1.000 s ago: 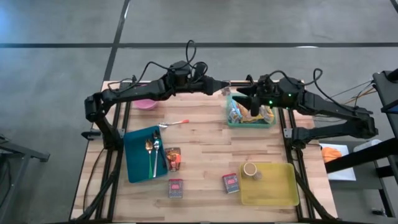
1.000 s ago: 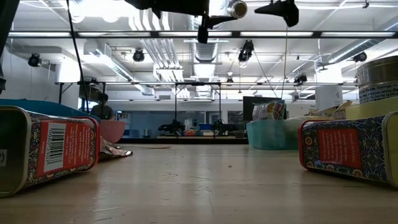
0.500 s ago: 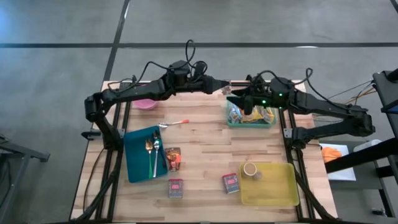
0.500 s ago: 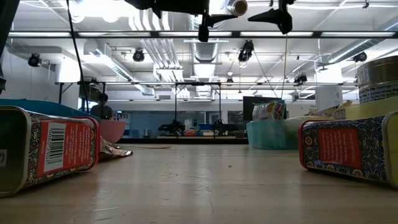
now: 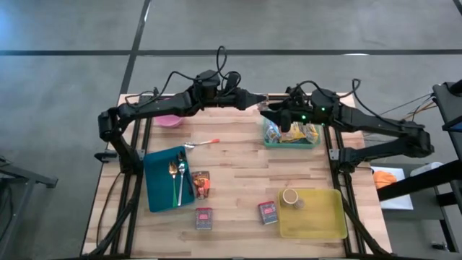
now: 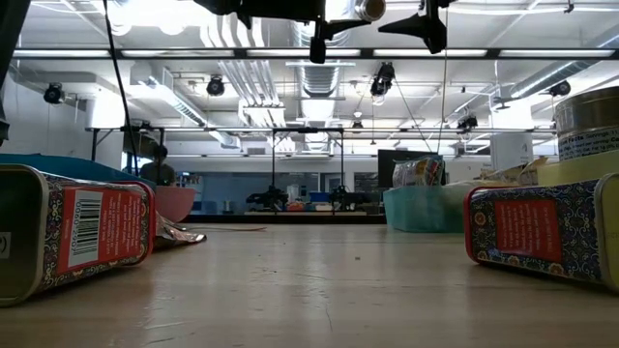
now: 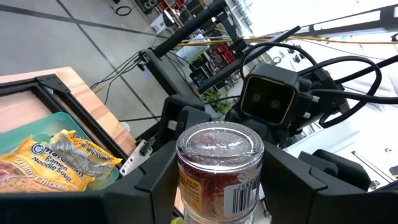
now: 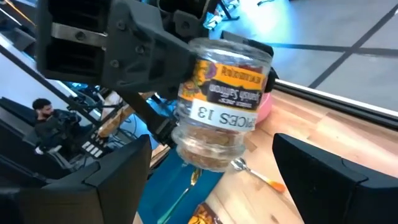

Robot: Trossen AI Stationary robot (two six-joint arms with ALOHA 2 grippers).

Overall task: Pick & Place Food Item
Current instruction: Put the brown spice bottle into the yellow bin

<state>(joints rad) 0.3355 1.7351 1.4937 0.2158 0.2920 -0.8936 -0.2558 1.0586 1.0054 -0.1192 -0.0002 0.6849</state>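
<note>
Evidently a handover: left pincer (image 7: 217, 186) grips the jar (image 7: 219, 171) aloft near the teal bin (image 5: 291, 142); right pincer (image 8: 205, 180) gapes wide, facing it

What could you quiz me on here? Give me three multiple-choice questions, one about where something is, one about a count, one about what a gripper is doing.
1. Where is the teal bin of noodle packs?
A. Far right part of the table
B. Near left corner
C. On the floor

2. How many patterned tins lie on the bare wood near the front edge?
A. None
B. Two
C. Five

3. What is the left gripper doing?
A. Hanging open and empty
B. Holding a jar
C. Resting on the table

Answers:
1 A, the high view shows the bin at the table's far right, below the right gripper.
2 B, one tin sits left of centre and the other beside the yellow tray.
3 B, the left wrist view shows the jar between its fingers, held up toward the open right gripper.
</note>
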